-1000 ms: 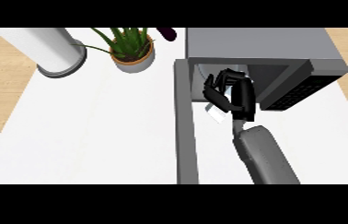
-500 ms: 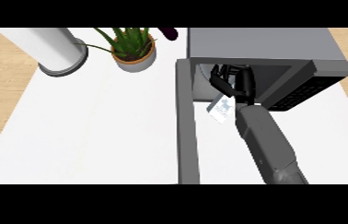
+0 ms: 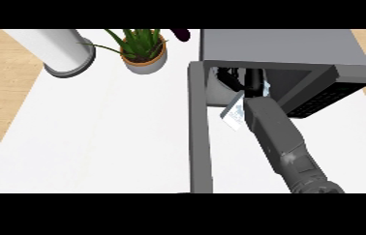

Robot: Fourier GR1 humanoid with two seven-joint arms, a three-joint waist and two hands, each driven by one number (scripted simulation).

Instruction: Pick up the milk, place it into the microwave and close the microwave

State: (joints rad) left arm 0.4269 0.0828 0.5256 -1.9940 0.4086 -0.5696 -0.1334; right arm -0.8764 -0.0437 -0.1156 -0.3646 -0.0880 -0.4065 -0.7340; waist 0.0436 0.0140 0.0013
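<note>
Holds the right hand [image 3: 250, 82] inside the open microwave [image 3: 286, 50] at upper right, with the tilted milk [image 3: 232, 115] just lower left of it; cannot tell if the fingers hold it.

Right forearm [image 3: 275, 132]: grey, rising from the lower edge, angled slightly left. Right hand [image 3: 253, 84]: black, fingers [image 3: 227, 78] left of the palm, reaching deeper into the microwave past the milk carton [image 3: 233, 116], which shows below them.
</note>
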